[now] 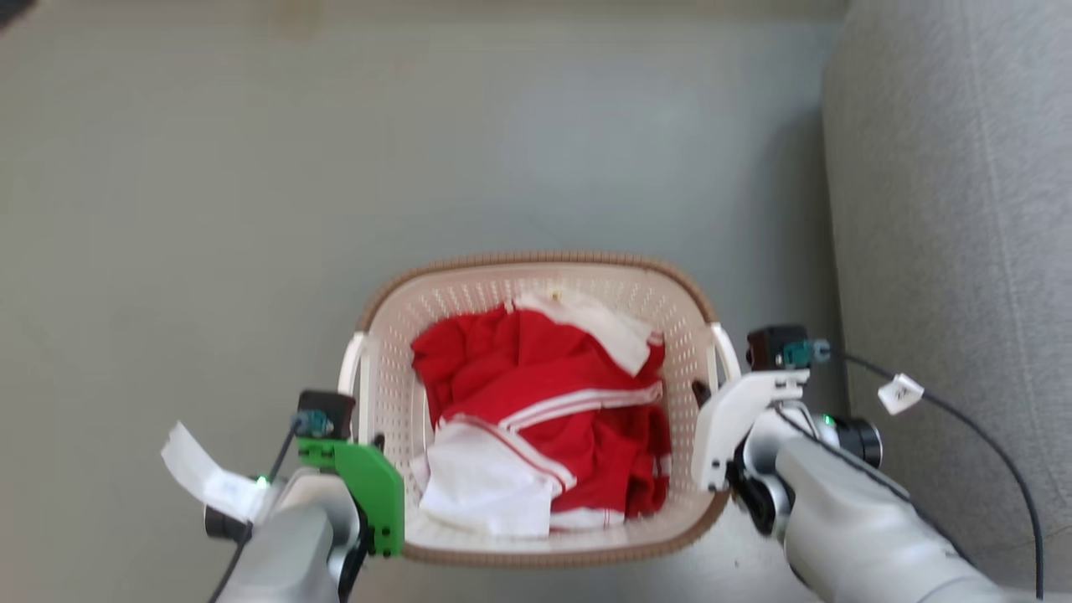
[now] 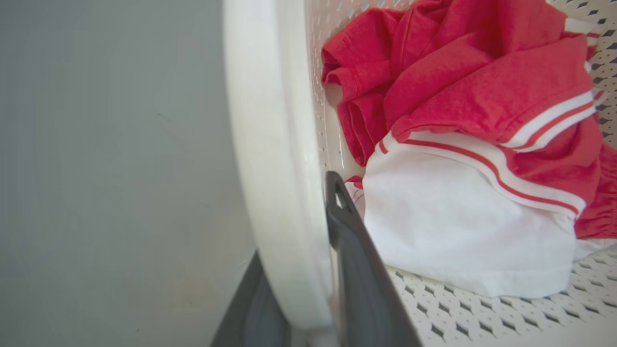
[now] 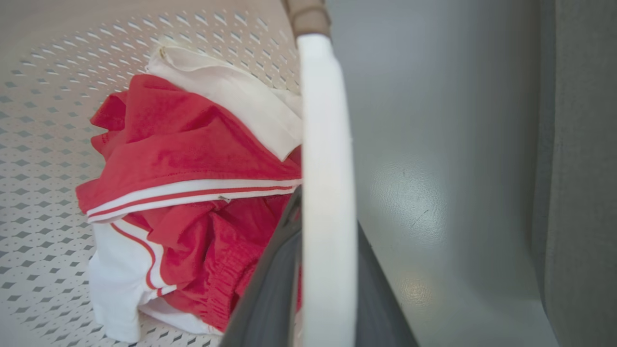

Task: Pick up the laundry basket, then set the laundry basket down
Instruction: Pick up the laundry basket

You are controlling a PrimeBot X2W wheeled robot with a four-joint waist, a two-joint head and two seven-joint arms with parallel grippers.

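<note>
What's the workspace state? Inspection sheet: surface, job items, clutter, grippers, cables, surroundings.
Surface: smooth grey floor.
Job's things: laundry basket, cream, perforated, brown rim, holding red-and-white clothes; cannot tell if it is lifted.
Clutter: nothing seen.
Grippers: left gripper closed across the left handle, one finger each side; right gripper likewise on the right handle.
Cables: black cable with white tag off the right wrist; thin cable and paper tag at the left wrist.
Surroundings: grey upholstered furniture on the robot's right.
</note>
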